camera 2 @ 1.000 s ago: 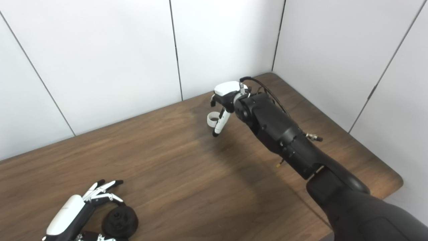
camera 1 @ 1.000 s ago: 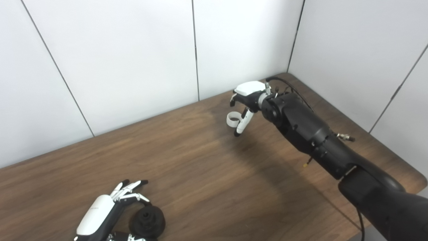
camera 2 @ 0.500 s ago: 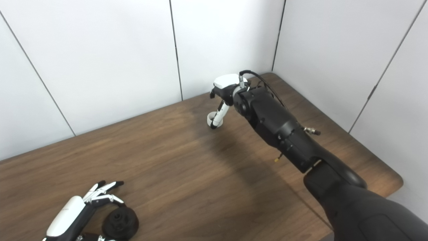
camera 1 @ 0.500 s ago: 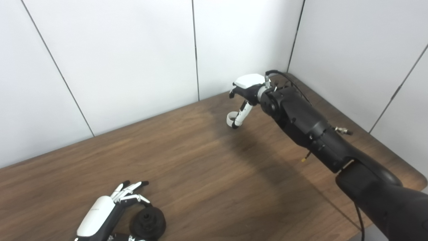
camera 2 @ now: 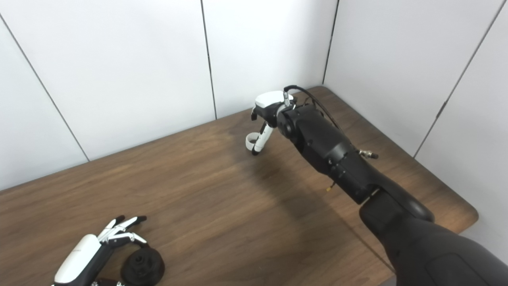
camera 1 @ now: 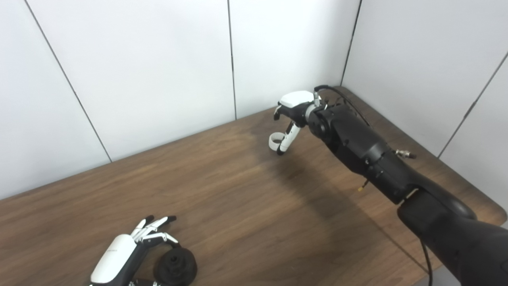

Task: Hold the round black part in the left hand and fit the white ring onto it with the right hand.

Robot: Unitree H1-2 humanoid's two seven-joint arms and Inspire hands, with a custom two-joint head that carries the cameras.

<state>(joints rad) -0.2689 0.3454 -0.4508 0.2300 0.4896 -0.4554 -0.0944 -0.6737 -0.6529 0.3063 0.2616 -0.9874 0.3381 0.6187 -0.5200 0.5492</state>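
The round black part [camera 1: 175, 268] rests on the wooden table [camera 1: 238, 206] at the near left. My left hand [camera 1: 119, 256] lies beside it, fingers [camera 1: 155, 227] spread over its far left side, with no closed grip showing. The white ring [camera 1: 274, 141] sits at the far side of the table near the wall. My right hand [camera 1: 293, 113] hovers over it. One long finger [camera 1: 286, 140] reaches down along the ring's right side while the others stay curled above, apart from it. The ring looks to be resting on the table, not lifted.
White wall panels [camera 1: 158, 71] close the table's far side and right side, meeting in a corner behind my right hand. The table's right edge [camera 1: 490, 206] curves off near my right forearm [camera 1: 357, 147]. Bare wood lies between the two hands.
My right hand rose and pulled back a little, then sank slightly, its long finger staying at the ring, which has barely moved. My left hand and the black part slid slightly toward me.
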